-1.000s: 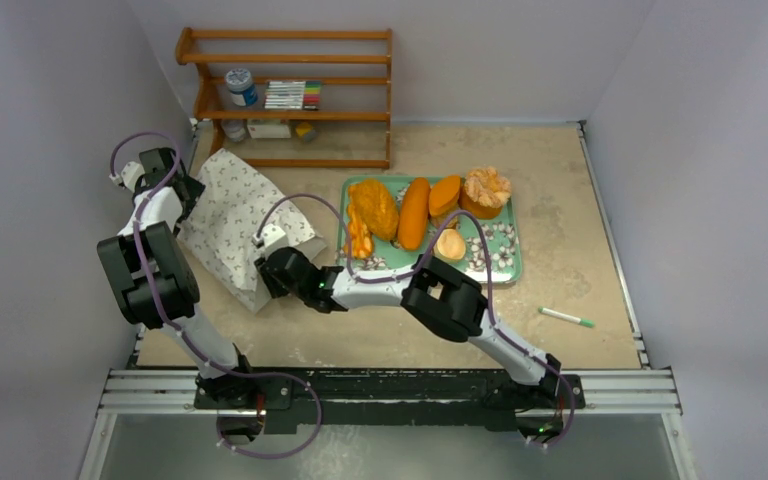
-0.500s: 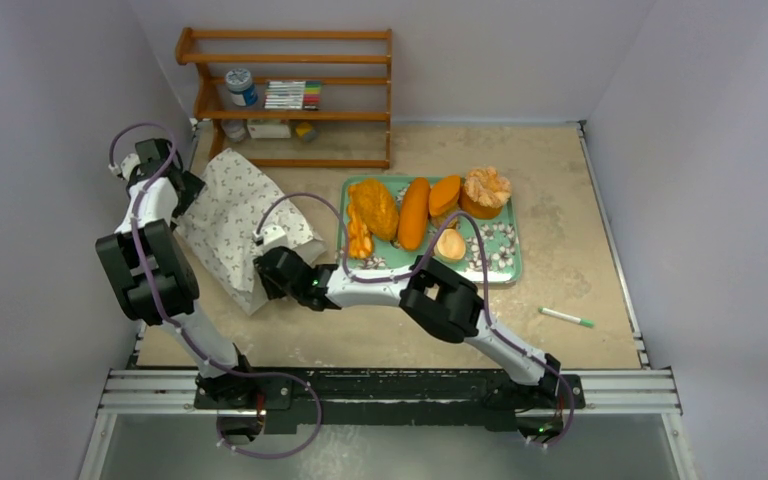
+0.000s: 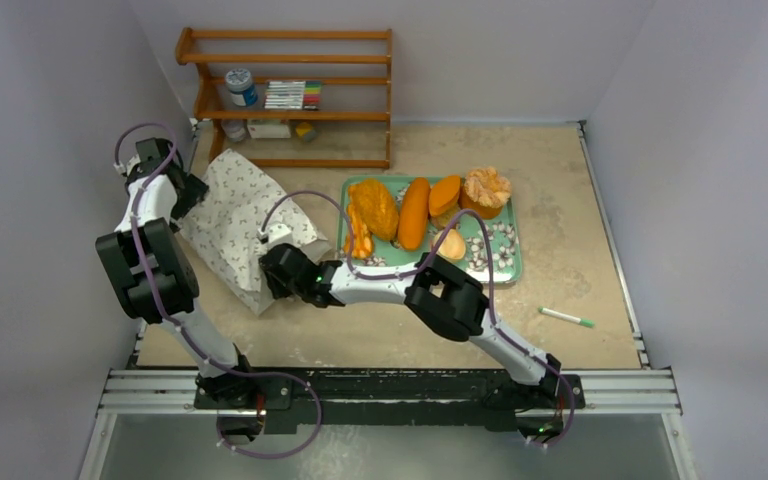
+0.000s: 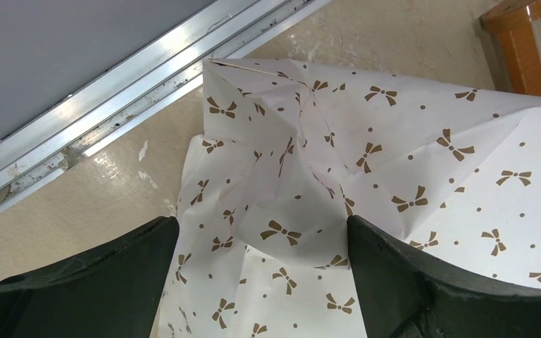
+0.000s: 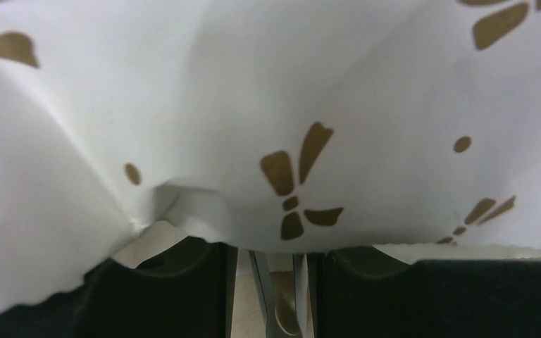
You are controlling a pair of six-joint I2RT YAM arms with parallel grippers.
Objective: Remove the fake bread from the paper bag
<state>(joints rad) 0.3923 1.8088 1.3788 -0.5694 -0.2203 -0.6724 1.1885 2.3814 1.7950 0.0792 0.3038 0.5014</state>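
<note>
Paper bag (image 4: 366, 183) fills centre through 3 o'clock and runs down to 6: white, brown bow motifs and dots, heavily creased, folded corner peaking near 12. Left end effector (image 4: 262, 232) spread wide, dark fingers (image 4: 98, 282) at 7 and 5 o'clock, with bag paper lying in the gap between them. Whether the fingers touch the paper can't be told. Beige speckled counter (image 4: 98, 204) at 9 o'clock and along the top edge. Aluminium rail (image 4: 113, 91) runs diagonally from 9 to 12, with a grey panel (image 4: 56, 35) beyond it at 10-11. Orange wooden shelf (image 4: 528, 42) edge at 1-2 o'clock.
</note>
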